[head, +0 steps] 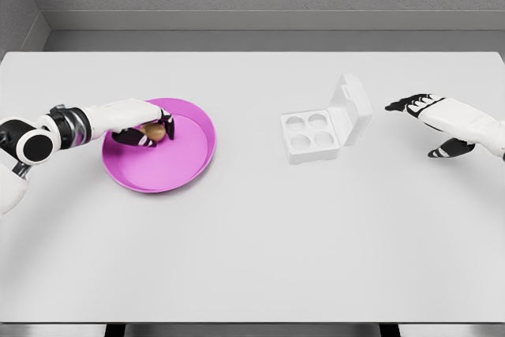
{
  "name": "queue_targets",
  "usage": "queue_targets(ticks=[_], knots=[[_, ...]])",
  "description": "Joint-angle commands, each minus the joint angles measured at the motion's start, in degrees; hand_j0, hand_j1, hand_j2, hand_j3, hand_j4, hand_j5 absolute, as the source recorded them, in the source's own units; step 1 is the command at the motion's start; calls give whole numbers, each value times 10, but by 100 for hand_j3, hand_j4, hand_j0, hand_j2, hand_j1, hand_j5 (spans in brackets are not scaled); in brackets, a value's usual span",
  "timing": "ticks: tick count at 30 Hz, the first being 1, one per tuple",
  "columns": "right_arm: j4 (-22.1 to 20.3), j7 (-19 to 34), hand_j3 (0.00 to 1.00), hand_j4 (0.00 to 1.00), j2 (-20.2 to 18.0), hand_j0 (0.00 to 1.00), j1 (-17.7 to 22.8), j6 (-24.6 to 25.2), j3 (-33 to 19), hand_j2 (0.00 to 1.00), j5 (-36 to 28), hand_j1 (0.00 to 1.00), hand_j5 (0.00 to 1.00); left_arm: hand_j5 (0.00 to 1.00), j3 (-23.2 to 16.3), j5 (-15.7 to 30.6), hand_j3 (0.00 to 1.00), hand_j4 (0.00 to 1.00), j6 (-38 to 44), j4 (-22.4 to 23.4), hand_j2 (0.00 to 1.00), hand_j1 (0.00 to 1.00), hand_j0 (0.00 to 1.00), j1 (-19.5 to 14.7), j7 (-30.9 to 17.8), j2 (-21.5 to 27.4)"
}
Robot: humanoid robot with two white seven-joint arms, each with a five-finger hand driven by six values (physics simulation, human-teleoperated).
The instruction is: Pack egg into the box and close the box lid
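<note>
1. White surface [252,258], bare near the front edge; grey wall behind it.
2. One pink plate [193,163] at left, holding one brown egg [153,131].
3. Left robot hand [146,130] sits in the plate, fingers curled round the egg.
4. One white box [312,138] right of centre: four cups, lid [351,110] standing open.
5. Right robot hand [432,120] hovers right of the box, fingers spread, holding nothing.
</note>
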Motion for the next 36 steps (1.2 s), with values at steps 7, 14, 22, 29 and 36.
queue_targets(ticks=[7,14,22,29,36], knots=[[0,0,100,100,-1,100,0,2,0,100,-4,100,100,28,4,4,28,28,1,-5,28,28,28,-4,0,-1],[0,0,100,100,-2,100,0,2,0,100,-4,100,100,28,6,9,28,28,0,-40,28,28,28,-4,0,-1],[0,0,100,100,-2,100,0,0,0,100,-4,100,100,27,10,11,27,27,0,-66,27,27,27,-7,0,-1],[0,0,100,100,-2,100,0,0,0,100,-4,100,100,27,14,10,27,27,0,-89,27,27,27,-7,0,-4],[0,0,100,100,-2,100,0,2,0,100,-4,100,100,27,14,10,27,27,0,-110,27,27,27,-11,0,-17]])
